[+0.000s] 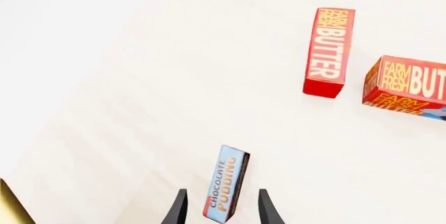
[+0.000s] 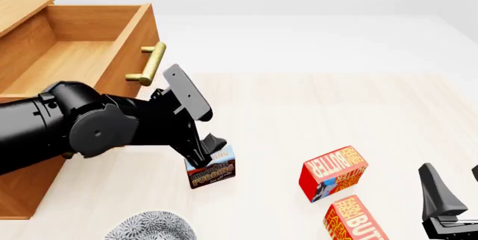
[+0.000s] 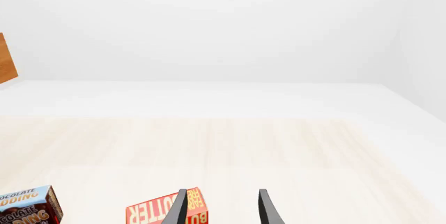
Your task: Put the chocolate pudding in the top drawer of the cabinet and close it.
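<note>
The chocolate pudding (image 2: 212, 172) stands on the table in front of the cabinet (image 2: 22, 195). My left gripper (image 2: 203, 156) is lowered over it. In the left wrist view the pudding (image 1: 226, 185) sits between the two fingers (image 1: 177, 209) with a gap on each side, so the gripper (image 1: 223, 208) is open around it. The top drawer (image 2: 82, 55) is pulled out, its inside looks bare, and its brass handle (image 2: 149, 64) faces right. My right gripper (image 2: 448, 198) is open and empty at the front right; in the right wrist view it (image 3: 223, 208) holds nothing.
Two red butter boxes (image 2: 334, 173) (image 2: 357, 220) lie right of the pudding, and both show in the left wrist view (image 1: 329, 51) (image 1: 408, 85). A grey patterned dish (image 2: 149, 229) sits at the front edge. One butter box (image 3: 156, 212) lies by my right fingers.
</note>
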Controlling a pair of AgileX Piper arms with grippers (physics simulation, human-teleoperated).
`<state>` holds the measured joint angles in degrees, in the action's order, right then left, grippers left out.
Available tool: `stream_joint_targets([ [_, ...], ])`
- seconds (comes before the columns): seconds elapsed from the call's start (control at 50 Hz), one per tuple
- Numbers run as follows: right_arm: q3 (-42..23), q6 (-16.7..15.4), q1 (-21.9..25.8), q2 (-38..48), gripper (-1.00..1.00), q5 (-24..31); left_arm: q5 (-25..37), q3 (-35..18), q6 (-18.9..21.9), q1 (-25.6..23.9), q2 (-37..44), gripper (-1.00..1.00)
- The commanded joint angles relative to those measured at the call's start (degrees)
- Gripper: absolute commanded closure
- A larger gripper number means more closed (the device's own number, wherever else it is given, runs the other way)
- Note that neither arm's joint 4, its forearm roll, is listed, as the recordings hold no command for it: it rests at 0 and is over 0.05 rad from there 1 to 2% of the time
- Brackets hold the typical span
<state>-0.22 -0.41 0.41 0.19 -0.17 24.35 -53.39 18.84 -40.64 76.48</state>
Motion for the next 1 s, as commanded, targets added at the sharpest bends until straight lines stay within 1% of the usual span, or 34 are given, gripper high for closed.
stream_joint_targets([
  [0.02, -0.06, -0.01, 0.00, 0.06, -1.00, -0.01, -1.83, 1.42, 1.02, 0.98, 1.79, -1.00],
  [0.12, -0.07, -0.08, 0.01, 0.03, -1.00, -0.01, -1.89, 1.52, 0.95, 0.89, 1.93, -1.00],
  [0.16, -0.07, -0.04, 0.01, 0.04, -1.00, 0.01, -3.01, 2.66, 2.28, 1.68, 2.33, -1.00],
  [0.18, -0.07, 0.00, 0.00, 0.04, -1.00, 0.02, -3.15, 2.70, 1.94, 1.45, 2.52, -1.00],
  [0.22, -0.07, 0.00, 0.00, 0.03, -1.00, 0.03, -3.99, 3.54, 2.93, 2.04, 2.88, -1.00],
  [0.28, -0.06, 0.00, 0.00, 0.03, -1.00, 0.04, -3.73, 3.36, 2.60, 1.70, 2.92, -1.00],
  [0.3, -0.06, 0.00, 0.00, 0.02, -1.00, 0.04, -3.95, 3.66, 3.27, 2.05, 2.79, -1.00],
  [0.42, -0.05, -0.02, 0.01, -0.02, -1.00, 0.06, -5.18, 4.89, 4.19, 1.96, 3.39, -1.00],
  [0.44, -0.04, -0.01, 0.00, -0.03, -1.00, 0.06, -5.78, 5.67, 5.15, 2.54, 3.15, -1.00],
  [0.6, -0.01, -0.01, 0.01, -0.08, -1.00, 0.09, -6.92, 6.29, 5.86, 2.67, 3.91, -1.00],
  [0.66, 0.02, -0.01, 0.01, -0.10, -1.00, 0.09, -7.67, 6.58, 6.35, 3.53, 4.64, -1.00],
  [0.68, 0.03, -0.02, 0.01, -0.11, -1.00, 0.08, -8.20, 7.10, 7.06, 4.01, 4.75, -1.00],
  [0.74, 0.04, -0.02, 0.02, -0.12, -1.00, 0.08, -8.38, 7.16, 6.87, 3.55, 4.97, -1.00],
  [0.78, 0.06, -0.01, 0.01, -0.13, -1.00, 0.07, -8.96, 7.36, 7.50, 4.37, 5.28, -1.00],
  [0.9, 0.09, -0.02, 0.02, -0.14, -1.00, 0.05, -9.79, 7.53, 7.91, 4.23, 6.16, -1.00],
  [1.0, 0.10, -0.01, 0.02, -0.14, -1.00, 0.05, -10.20, 7.29, 7.61, 4.31, 7.46, -1.00],
])
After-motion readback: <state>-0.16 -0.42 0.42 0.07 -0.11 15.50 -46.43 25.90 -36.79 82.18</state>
